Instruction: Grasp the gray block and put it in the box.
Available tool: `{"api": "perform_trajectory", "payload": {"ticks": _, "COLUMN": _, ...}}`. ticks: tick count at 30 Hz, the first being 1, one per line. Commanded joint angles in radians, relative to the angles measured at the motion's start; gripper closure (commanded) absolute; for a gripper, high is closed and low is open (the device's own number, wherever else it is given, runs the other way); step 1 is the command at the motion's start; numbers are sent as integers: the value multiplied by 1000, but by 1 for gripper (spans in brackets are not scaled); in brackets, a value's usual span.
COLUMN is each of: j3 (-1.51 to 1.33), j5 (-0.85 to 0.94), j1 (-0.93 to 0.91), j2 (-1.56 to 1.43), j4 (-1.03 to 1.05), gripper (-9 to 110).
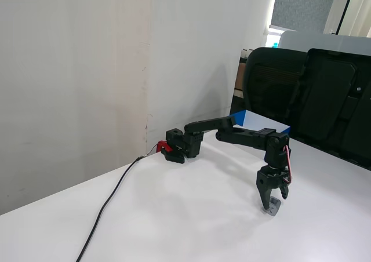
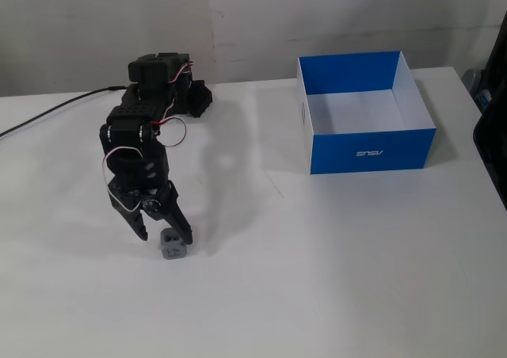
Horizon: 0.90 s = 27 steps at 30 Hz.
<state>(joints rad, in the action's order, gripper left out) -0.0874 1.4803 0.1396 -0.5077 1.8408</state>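
Item one, far left in a fixed view: we log the gripper (image 2: pixel 165 238), lowered to the table (image 2: pixel 333 279), its jaws spread apart and straddling the gray block (image 2: pixel 172 245), which sits on the tabletop between the fingertips. We cannot tell whether either finger touches it. Item two, well to the right: the box (image 2: pixel 371 149), blue outside, white inside, standing open; we see only bare white floor within. In a fixed view the block (image 1: pixel 272 207) lies under the gripper (image 1: pixel 270 201).
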Motion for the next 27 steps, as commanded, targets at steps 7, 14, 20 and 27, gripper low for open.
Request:
{"api": "perform_trajectory", "payload": {"ticks": 7, "j3": 58, "j5": -8, "j1": -2, "j2": -25, "j4": 43, "gripper": 67}}
{"api": "perform_trajectory", "payload": {"ticks": 14, "j3": 23, "j5": -32, "j1": -23, "j2": 3, "j4": 43, "gripper": 66}}
{"api": "perform_trajectory", "payload": {"ticks": 20, "j3": 17, "j5": -46, "j1": -37, "j2": 40, "j4": 43, "gripper": 67}}
{"api": "perform_trajectory", "payload": {"ticks": 27, "j3": 11, "j5": -60, "j1": -49, "j2": 44, "j4": 43, "gripper": 93}}
